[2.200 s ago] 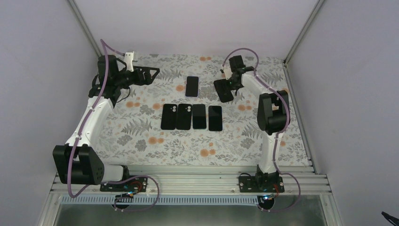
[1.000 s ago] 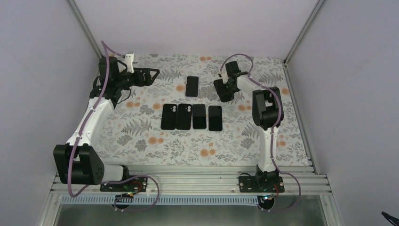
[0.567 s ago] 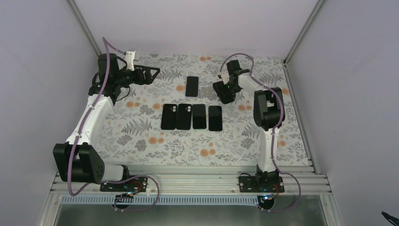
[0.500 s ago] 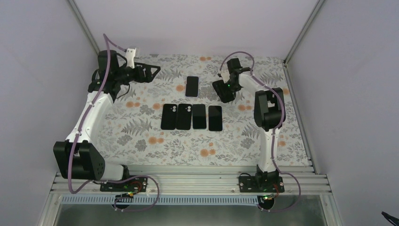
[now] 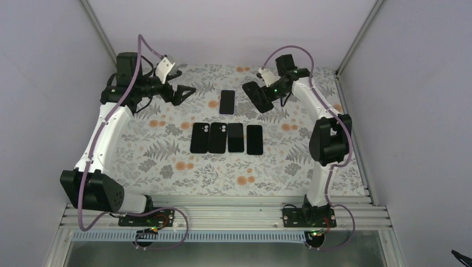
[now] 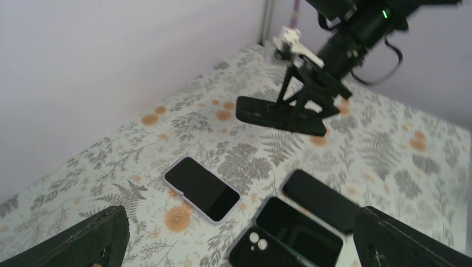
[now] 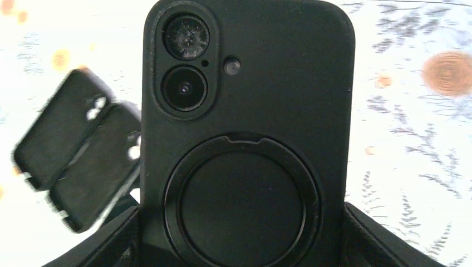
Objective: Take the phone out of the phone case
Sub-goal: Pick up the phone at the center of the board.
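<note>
My right gripper (image 5: 267,90) is shut on a phone in a black case (image 5: 255,95) and holds it above the table at the back right. In the right wrist view the case's back (image 7: 247,128) faces the camera, with two lenses and a round ring, and my fingers (image 7: 378,239) clamp its long edges. The left wrist view shows it held tilted in the air (image 6: 280,115). My left gripper (image 5: 187,92) is open and empty at the back left, its jaws spread wide (image 6: 240,218).
A phone in a pale lilac case (image 5: 226,102) lies face up at the back middle, also in the left wrist view (image 6: 201,188). A row of several black phones and cases (image 5: 227,138) lies mid-table. White walls and metal posts enclose the floral table (image 5: 167,161).
My right gripper has lifted the black-cased phone higher and swung it left and back. My left gripper has risen and reached a little further right.
</note>
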